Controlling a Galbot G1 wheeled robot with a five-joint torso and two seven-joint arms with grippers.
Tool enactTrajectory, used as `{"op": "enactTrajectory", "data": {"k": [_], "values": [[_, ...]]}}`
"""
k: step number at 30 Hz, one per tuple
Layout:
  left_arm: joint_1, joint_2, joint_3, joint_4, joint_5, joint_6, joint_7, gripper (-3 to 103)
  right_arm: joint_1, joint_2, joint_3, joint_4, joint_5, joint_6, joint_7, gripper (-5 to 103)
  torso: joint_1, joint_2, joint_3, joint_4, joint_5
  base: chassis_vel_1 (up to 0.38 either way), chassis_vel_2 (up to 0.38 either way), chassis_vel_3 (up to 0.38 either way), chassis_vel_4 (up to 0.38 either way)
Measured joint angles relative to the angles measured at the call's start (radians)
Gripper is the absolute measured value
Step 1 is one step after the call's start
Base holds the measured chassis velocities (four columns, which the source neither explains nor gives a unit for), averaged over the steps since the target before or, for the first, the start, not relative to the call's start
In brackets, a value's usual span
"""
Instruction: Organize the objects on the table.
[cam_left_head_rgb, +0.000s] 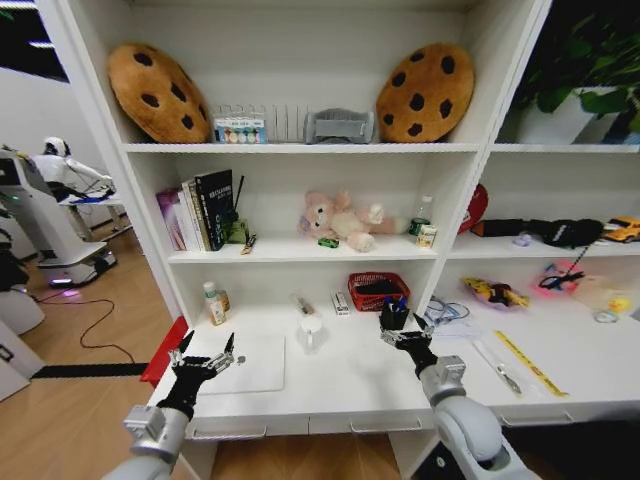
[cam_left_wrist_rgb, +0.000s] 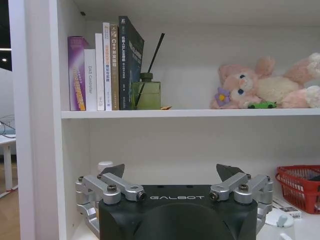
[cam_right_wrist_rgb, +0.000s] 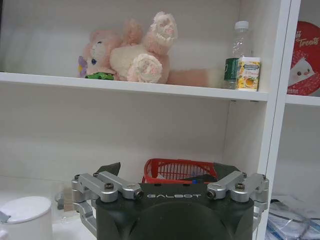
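Left claw (cam_left_head_rgb: 207, 358) open above laptop (cam_left_head_rgb: 243, 362), right claw (cam_left_head_rgb: 405, 328) open beside red basket (cam_left_head_rgb: 378, 291)

I'm looking into a robot lab set up like a home study: a white desk (cam_left_head_rgb: 340, 385) joined to a shelf unit (cam_left_head_rgb: 300, 148) with books (cam_left_head_rgb: 200, 210), cookie cushions (cam_left_head_rgb: 157, 92) and a plush toy (cam_left_head_rgb: 340, 220). Another robot (cam_left_head_rgb: 60, 205) stands on the wood floor (cam_left_head_rgb: 80, 400), cable (cam_left_head_rgb: 95, 330) trailing.

Two cookie cushions (cam_left_head_rgb: 158, 92) (cam_left_head_rgb: 425, 92), one plush toy (cam_left_head_rgb: 340, 220), one red basket (cam_left_head_rgb: 378, 291) and two grippers (cam_left_head_rgb: 208, 362) (cam_left_head_rgb: 403, 332) are counted.
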Motion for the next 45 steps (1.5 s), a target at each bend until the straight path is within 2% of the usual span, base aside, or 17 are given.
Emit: {"op": "enactTrajectory", "data": {"k": [29,45], "values": [[0.0,0.0,0.0,0.0,0.0,0.0,0.0,100,-0.015,-0.002,0.004,0.013,-0.002,0.008,-0.005,100,0.0,0.0,0.0,0.0,0.0001,0.168,-0.168,-0.17,0.171],[0.0,0.0,0.0,0.0,0.0,0.0,-0.001,100,-0.032,-0.01,0.01,0.014,-0.009,0.022,-0.021,100,0.0,0.0,0.0,0.0001,0.0,0.235,-0.226,-0.24,0.234]]}}
